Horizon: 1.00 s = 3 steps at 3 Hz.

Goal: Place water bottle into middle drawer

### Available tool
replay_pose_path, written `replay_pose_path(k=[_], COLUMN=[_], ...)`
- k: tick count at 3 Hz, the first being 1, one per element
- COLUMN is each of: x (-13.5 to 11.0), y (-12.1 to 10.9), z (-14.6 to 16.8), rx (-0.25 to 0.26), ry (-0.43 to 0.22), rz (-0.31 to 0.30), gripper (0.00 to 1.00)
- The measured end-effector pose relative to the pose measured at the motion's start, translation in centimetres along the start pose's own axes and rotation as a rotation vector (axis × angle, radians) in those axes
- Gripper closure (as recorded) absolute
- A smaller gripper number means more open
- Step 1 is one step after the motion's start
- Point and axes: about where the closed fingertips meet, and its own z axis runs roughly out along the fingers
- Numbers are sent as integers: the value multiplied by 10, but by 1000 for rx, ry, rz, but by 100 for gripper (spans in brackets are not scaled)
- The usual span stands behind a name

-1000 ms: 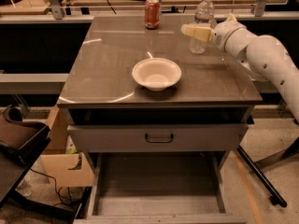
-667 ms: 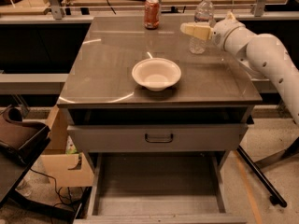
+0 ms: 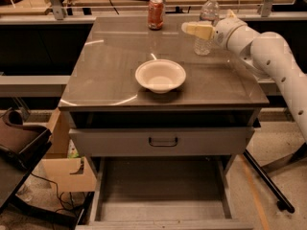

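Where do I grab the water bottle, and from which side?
Take the water bottle around its mid-body, coming in level from the right, where the gripper sits by it. It stands upright and is tall and narrow, so a side grip suits; the red can is well to its left.

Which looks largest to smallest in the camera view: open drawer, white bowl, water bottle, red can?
1. middle drawer, nearest the camera
2. white bowl
3. water bottle, at the end effector, back right
4. red can, shorter than the bottle
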Motion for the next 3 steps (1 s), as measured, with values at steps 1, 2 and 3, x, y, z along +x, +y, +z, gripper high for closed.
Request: replay_pose_path(k=[1, 2, 3], x=[4, 8, 14], y=[7, 13, 20], z=[10, 18, 25], rx=[-33, -53, -60], ry=[-2, -6, -6], rz=[17, 32, 45], gripper=[0, 18, 49])
